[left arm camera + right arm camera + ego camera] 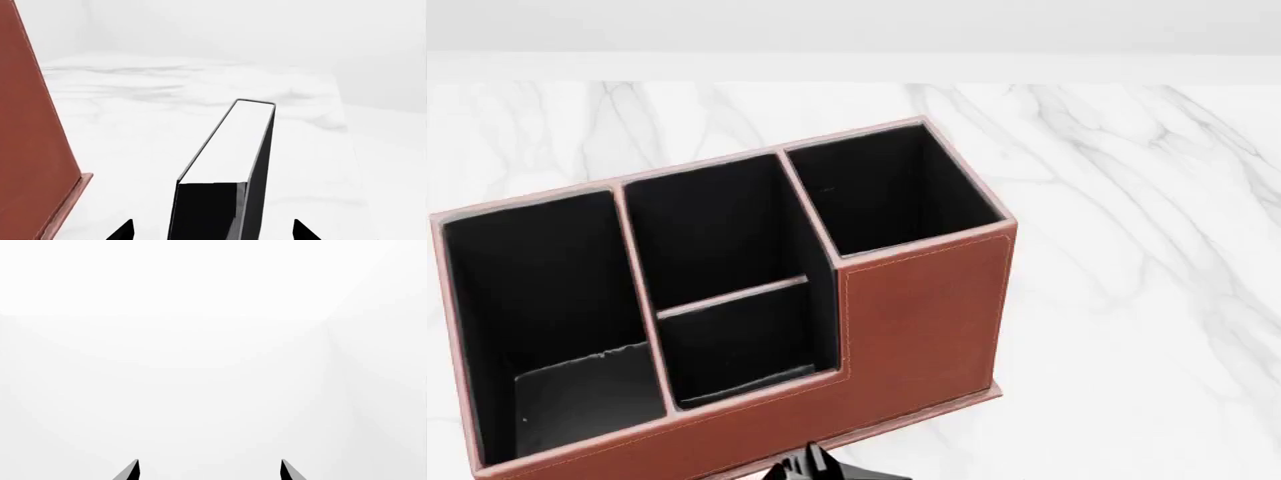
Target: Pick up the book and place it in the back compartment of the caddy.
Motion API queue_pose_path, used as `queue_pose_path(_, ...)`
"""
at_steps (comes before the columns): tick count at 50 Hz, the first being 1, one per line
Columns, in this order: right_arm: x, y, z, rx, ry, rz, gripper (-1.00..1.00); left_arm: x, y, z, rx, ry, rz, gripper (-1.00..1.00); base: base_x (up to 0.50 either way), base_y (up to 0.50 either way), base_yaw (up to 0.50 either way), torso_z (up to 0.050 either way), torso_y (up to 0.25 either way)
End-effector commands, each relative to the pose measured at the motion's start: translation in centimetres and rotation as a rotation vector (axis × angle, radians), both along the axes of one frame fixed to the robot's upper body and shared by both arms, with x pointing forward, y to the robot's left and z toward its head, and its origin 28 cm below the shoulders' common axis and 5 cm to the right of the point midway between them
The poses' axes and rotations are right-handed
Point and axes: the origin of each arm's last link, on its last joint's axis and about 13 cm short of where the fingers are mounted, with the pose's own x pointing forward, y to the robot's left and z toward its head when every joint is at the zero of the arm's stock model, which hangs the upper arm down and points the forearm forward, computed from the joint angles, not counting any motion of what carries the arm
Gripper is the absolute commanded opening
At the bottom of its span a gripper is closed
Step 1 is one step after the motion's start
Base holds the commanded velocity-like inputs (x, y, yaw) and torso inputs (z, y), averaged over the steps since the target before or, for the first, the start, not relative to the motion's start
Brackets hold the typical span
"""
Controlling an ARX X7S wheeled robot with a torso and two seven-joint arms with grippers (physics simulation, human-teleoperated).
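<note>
Left end effector: fingertips spread wide, tips only visible, nothing clamped between. Right end effector: fingers spread, empty. Arms mostly out of head view.

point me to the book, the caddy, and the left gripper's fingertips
book (233, 145): left wrist view, on the white page block.
caddy (921, 320): head view, on the reddish-brown outer wall.
left gripper (213, 232): left wrist view, midway between the two dark fingertips, which flank the book.

A white marble tabletop with grey veining is seen across the head view. A plain pale wall is seen behind it.
</note>
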Motion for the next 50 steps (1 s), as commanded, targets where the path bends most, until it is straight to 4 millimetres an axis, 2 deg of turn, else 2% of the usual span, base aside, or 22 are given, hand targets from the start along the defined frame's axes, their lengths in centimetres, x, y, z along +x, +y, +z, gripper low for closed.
queue_pose_path(1, 0.0, -0.1, 0.1, 0.004, -0.002, -0.003, 1.00, 0.1, -0.3, -0.3, 0.016, 0.009, -0.010, 1.00, 0.00, 0.00, 0.00, 0.000, 0.000)
queue_pose_path(9, 0.0, -0.1, 0.1, 0.005, -0.003, -0.003, 1.00, -0.1, -0.6, -0.8, 0.045, 0.025, -0.030, 1.00, 0.00, 0.00, 0.00, 0.000, 0.000)
queue_pose_path(10, 0.0, -0.1, 0.1, 0.004, -0.003, -0.003, 1.00, -0.1, -0.6, -0.8, 0.045, 0.027, -0.033, -1.00, 0.00, 0.00, 0.00, 0.000, 0.000)
queue_pose_path(28, -0.1, -0.2, 0.2, 0.007, -0.006, -0.009, 1.00, -0.1, 0.2, -0.4, 0.050, 0.022, -0.019, -1.00, 0.00, 0.00, 0.00, 0.000, 0.000)
queue_pose_path(40, -0.1, -0.2, 0.1, 0.007, -0.002, -0.010, 1.00, -0.2, 2.6, 1.2, 0.031, -0.019, 0.064, -1.00, 0.00, 0.00, 0.00, 0.000, 0.000)
queue_pose_path(50, 0.0, -0.1, 0.0, 0.003, 0.000, -0.006, 1.00, -0.1, 3.7, 2.6, 0.012, -0.048, 0.104, -1.00, 0.00, 0.00, 0.00, 0.000, 0.002)
